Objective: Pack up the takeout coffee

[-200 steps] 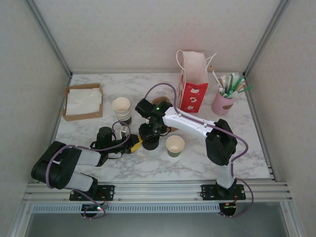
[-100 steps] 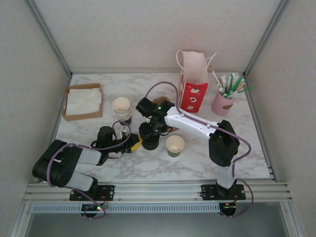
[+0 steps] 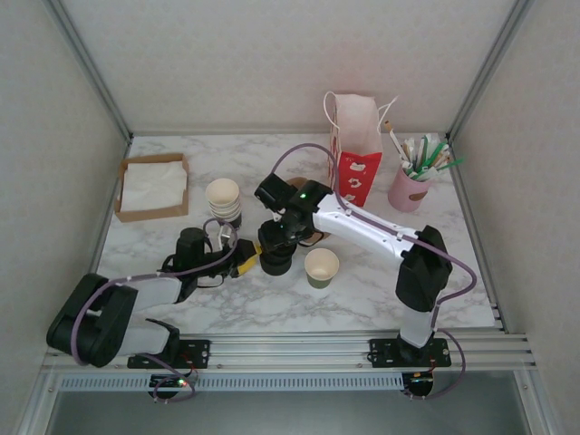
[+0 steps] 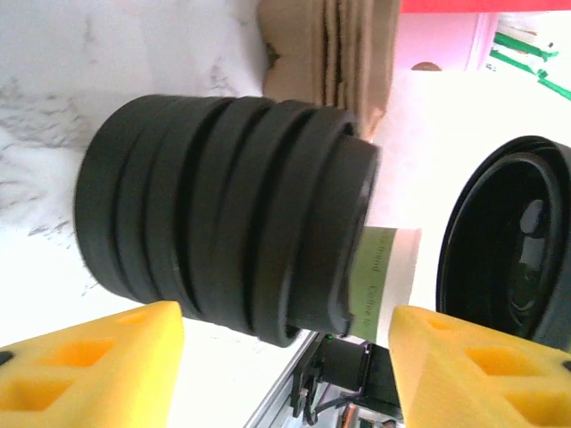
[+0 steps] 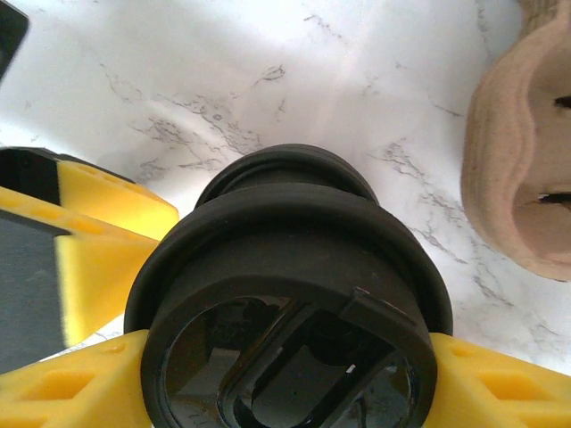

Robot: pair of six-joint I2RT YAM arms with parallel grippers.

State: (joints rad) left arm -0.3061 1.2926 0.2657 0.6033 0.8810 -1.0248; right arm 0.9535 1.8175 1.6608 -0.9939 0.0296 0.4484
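Right wrist view is showing our right hand (image 5: pixel 290 370) pinching a black lid (image 5: pixel 285 267) by its rim, just over the lid stack (image 5: pixel 285 165). Our left hand (image 4: pixel 285 357) is standing spread around that stack (pads clear of it on both sides), gripping nothing. Further out, in the top view, the takeout coffee cup (image 3: pixel 321 267) is standing upright and uncapped on the surface (image 3: pixel 272 308), just beside the stack on the right arm's side. We are judging that the lid needs carrying sideways, level, then down along the cup's vertical axis; the right hand is nearer.
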